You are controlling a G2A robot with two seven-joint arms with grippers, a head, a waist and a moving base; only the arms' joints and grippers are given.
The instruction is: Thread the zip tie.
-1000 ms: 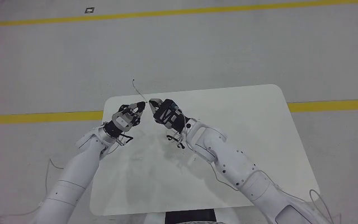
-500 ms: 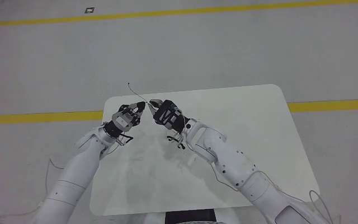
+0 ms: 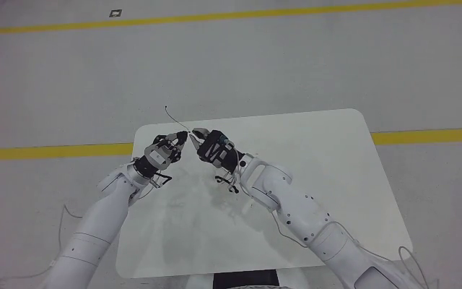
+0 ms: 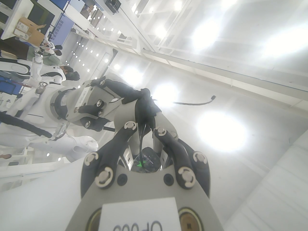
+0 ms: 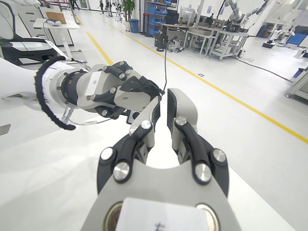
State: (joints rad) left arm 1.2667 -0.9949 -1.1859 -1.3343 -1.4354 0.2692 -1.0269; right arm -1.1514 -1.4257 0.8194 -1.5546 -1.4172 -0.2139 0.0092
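Note:
A thin black zip tie [image 3: 177, 119] sticks up and away from the table's far left edge, its small head at the free end. My left gripper [image 3: 180, 137] is shut on its lower part; in the left wrist view the zip tie [image 4: 192, 103] runs out sideways from the pinched fingertips, and a strand hangs down between the fingers. My right gripper [image 3: 195, 134] faces the left one tip to tip. In the right wrist view its ribbed pads [image 5: 172, 106] stand a narrow gap apart, open, just short of the zip tie [image 5: 165, 68] held by the left gripper [image 5: 157, 91].
The white table [image 3: 310, 144] lies below both arms with nothing else on it. Both grippers hover over its far left edge. Beyond it is grey floor with yellow lines [image 3: 65, 151]. Benches and racks [image 5: 204, 37] stand far off.
The zip tie's free end has swung slightly to the left and lower in the top view. Both grippers stay almost where they were.

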